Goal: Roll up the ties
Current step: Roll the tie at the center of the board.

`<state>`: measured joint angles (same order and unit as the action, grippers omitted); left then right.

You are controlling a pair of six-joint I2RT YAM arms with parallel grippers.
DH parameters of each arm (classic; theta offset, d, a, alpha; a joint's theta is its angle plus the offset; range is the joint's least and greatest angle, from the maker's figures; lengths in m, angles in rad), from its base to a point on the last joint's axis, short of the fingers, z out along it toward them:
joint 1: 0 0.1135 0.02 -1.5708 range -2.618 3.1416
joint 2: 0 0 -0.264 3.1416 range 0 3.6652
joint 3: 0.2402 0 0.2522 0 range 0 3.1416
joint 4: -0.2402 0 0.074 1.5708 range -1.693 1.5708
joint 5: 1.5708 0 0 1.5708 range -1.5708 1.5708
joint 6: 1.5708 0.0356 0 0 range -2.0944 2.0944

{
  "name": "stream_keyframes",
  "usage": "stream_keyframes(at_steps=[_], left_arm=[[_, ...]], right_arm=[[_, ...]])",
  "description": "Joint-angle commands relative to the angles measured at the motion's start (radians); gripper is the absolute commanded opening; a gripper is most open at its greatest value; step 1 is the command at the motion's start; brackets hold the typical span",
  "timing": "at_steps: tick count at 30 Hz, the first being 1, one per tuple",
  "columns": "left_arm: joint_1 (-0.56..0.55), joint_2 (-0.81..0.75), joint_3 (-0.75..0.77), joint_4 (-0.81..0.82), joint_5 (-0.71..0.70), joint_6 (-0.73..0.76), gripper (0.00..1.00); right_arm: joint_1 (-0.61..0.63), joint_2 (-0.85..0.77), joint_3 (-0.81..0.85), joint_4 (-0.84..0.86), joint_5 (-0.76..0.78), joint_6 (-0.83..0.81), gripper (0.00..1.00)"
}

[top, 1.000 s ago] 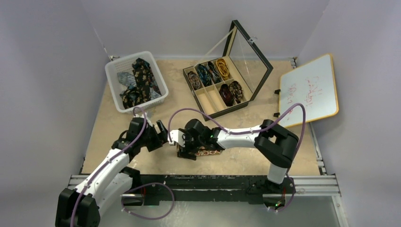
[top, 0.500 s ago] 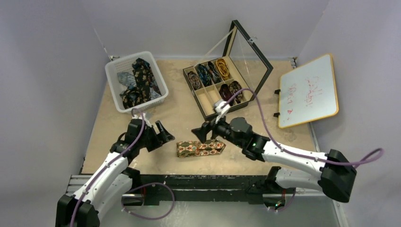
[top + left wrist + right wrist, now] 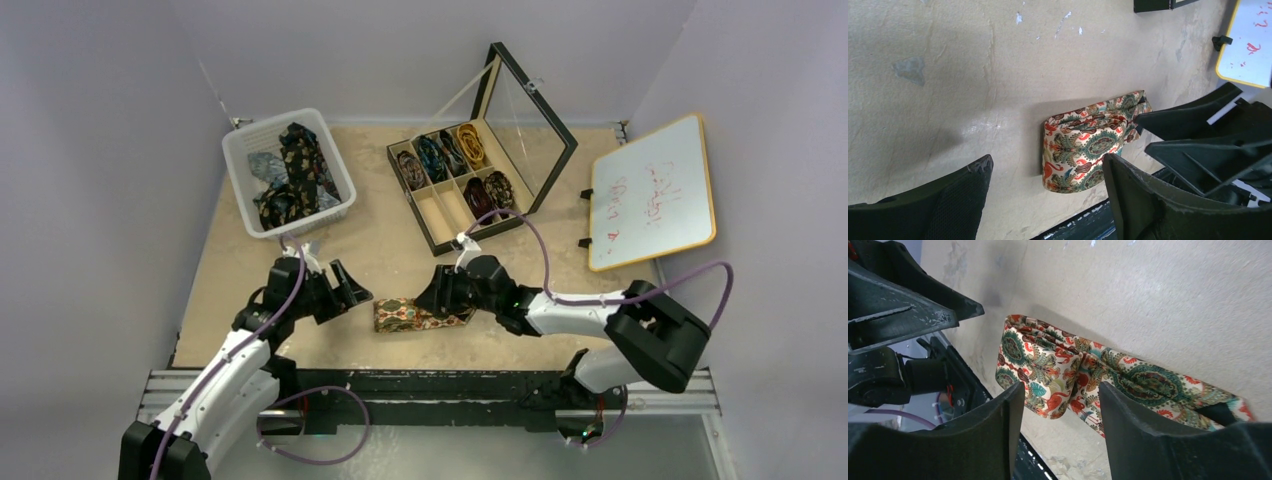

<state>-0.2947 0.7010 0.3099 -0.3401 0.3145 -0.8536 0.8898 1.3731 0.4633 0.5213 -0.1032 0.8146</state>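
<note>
From above, a folded tan-orange paisley cloth tie (image 3: 415,314) is seen lying flat on the sandy table (image 3: 380,250), near the front edge. The left claw (image 3: 352,291) is held apart just beside the tie's left end, with nothing in it. The right claw (image 3: 438,296) is set over the tie's right end. More ties are piled in a white plastic basket (image 3: 236,150), and rolled ones are kept in a black box with small rooms (image 3: 428,232). Only this view shows both of these.

In the left wrist view, the right claw's fingers are seen apart at the tie's far end.

In the right wrist view, the stacked folds are shown up close, and nothing is pinched yet. For a neat roll, all layers should be pinched together and turned tightly, while the other end is held down.
</note>
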Motion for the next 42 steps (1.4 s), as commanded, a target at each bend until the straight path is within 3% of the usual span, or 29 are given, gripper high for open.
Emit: stream_keyframes(at_steps=[1, 18, 21, 27, 31, 42], left_arm=[[0.008, 0.004, -0.017, 0.066, 0.056, 0.016, 0.78], [0.008, 0.047, -0.059, 0.189, 0.168, 0.045, 0.76], [0.008, 0.066, -0.067, 0.226, 0.197, 0.047, 0.76], [0.008, 0.072, -0.077, 0.233, 0.221, 0.048, 0.75], [0.008, 0.061, -0.092, 0.24, 0.223, 0.04, 0.74], [0.008, 0.081, -0.13, 0.295, 0.256, 0.025, 0.74]], right_arm=[[0.001, 0.052, 0.043, 0.092, -0.067, 0.084, 0.57], [-0.002, 0.199, 0.07, 0.125, -0.121, 0.125, 0.32], [-0.004, 0.202, 0.075, 0.124, -0.127, 0.12, 0.33], [-0.007, 0.135, 0.099, 0.024, -0.112, 0.073, 0.47], [-0.006, 0.116, 0.095, -0.012, -0.126, 0.05, 0.5], [-0.007, 0.26, 0.078, 0.117, -0.178, 0.116, 0.37]])
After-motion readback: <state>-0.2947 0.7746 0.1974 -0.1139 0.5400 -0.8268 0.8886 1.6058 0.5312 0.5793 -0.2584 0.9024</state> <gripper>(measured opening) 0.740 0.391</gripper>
